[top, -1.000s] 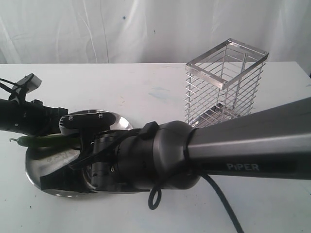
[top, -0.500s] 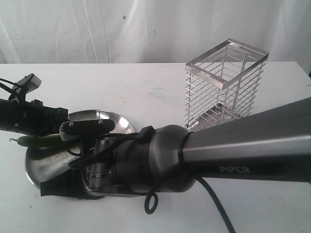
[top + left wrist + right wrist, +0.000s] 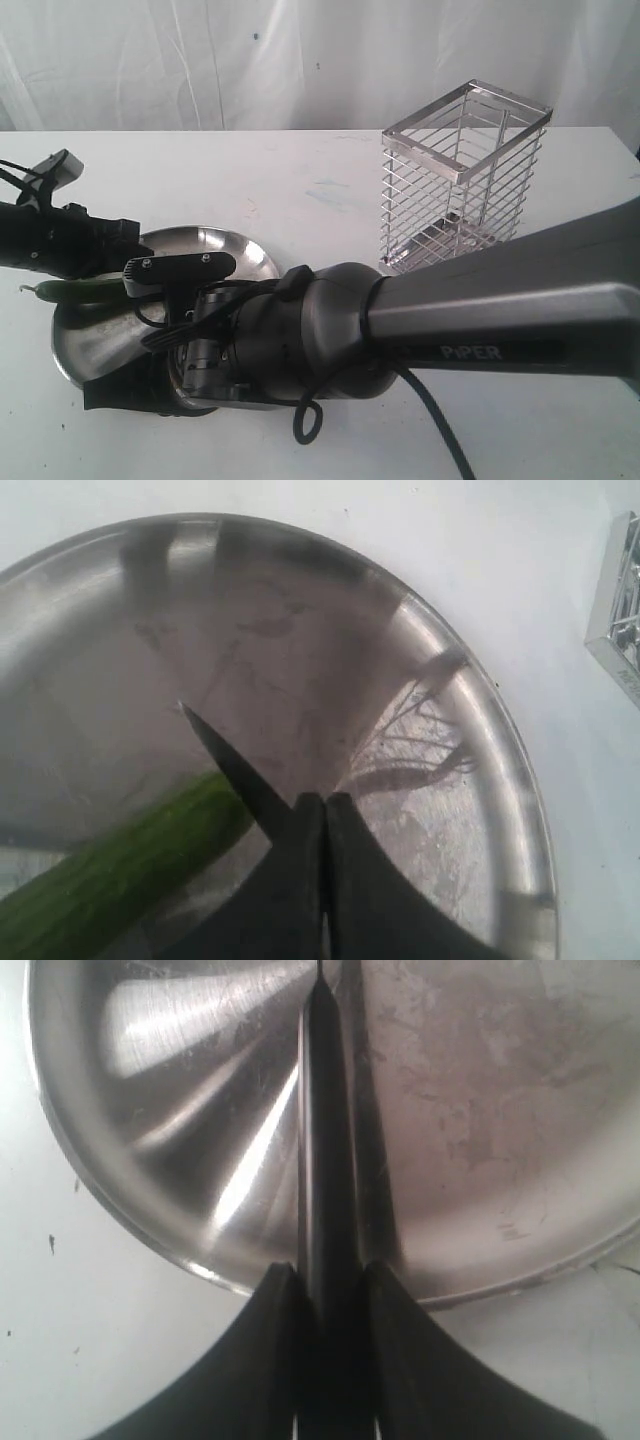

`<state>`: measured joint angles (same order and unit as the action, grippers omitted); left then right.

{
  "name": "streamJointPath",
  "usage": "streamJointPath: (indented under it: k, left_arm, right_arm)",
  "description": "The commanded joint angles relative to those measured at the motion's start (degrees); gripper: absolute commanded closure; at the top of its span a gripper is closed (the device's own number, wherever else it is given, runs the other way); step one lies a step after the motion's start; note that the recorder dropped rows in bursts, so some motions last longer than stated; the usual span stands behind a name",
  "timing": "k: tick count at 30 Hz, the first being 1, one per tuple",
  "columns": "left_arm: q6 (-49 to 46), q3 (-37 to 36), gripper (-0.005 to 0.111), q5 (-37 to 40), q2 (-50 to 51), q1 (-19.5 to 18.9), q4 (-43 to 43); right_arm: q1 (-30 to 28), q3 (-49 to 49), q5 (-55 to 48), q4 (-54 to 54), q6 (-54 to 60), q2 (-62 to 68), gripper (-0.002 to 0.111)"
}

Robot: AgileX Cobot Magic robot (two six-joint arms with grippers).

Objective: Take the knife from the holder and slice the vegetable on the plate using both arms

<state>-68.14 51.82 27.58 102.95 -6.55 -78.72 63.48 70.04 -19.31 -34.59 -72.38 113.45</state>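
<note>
The steel plate (image 3: 225, 240) lies at the table's front left. The green vegetable (image 3: 75, 290) rests across its left rim, with its curled stem hanging off the edge. My left gripper (image 3: 105, 250) hovers by the vegetable's other end. In the left wrist view its jaws (image 3: 325, 800) are pressed together; the vegetable (image 3: 120, 865) lies beside and partly under one finger. My right gripper (image 3: 328, 1270) is shut on the knife (image 3: 325, 1140), which points across the plate (image 3: 480, 1110). The dark blade tip (image 3: 225, 755) sits over the vegetable's cut end. The right arm hides the plate's near half.
The empty wire holder (image 3: 465, 180) stands upright at the back right; one of its corners (image 3: 625, 600) shows in the left wrist view. The PiPER arm (image 3: 500, 310) crosses the front from the right, trailing a black cable (image 3: 440, 420). White cloth hangs behind the table.
The right arm has shifted left and lower over the plate with the knife, uncovering more of the plate's far rim. The left arm and the vegetable have stayed put.
</note>
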Motion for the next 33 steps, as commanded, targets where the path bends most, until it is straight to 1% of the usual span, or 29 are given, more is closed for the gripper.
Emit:
streamJointPath:
  k: [1, 5, 7, 10, 12, 20, 26, 33]
  left_arm:
    - [1.40, 1.67, 0.100, -1.01, -0.24, -0.06, -3.21]
    - [1.40, 2.60, 0.101, -1.28, -0.24, 0.04, -3.12]
    - [1.40, 2.59, 0.103, -2.80, -0.24, 0.83, -3.02]
    - [0.26, 2.59, 0.105, -4.82, 0.05, 3.09, -2.91]
    - [0.26, 2.59, 0.105, -8.35, 1.05, 4.60, -2.67]
    - [0.93, 2.59, 0.105, -8.52, 5.73, 4.60, 0.00]
    - [0.69, 2.59, 0.105, -8.34, 5.98, 4.60, 0.00]
    - [0.69, 4.37, 0.105, -8.26, 0.72, 4.60, 0.00]
  right_arm:
    - [0.11, -0.15, 0.22, 0.24, 1.17, -0.20, 0.108]
    - [0.11, -0.15, 0.22, 0.24, 1.74, -0.20, 0.108]
    - [0.11, -0.15, 0.22, 0.35, 1.74, -0.20, 0.108]
    - [0.11, -0.15, 0.22, 0.35, 1.74, -0.20, 0.108]
    - [0.11, -0.15, 0.22, 0.35, 1.74, -0.20, 0.108]
    - [0.11, -0.15, 0.22, 0.35, 1.74, -0.20, 0.108]
    - [0.11, -0.15, 0.22, 0.35, 1.74, -0.20, 0.108]
    - [0.11, -0.15, 0.22, 0.35, 1.74, -0.20, 0.108]
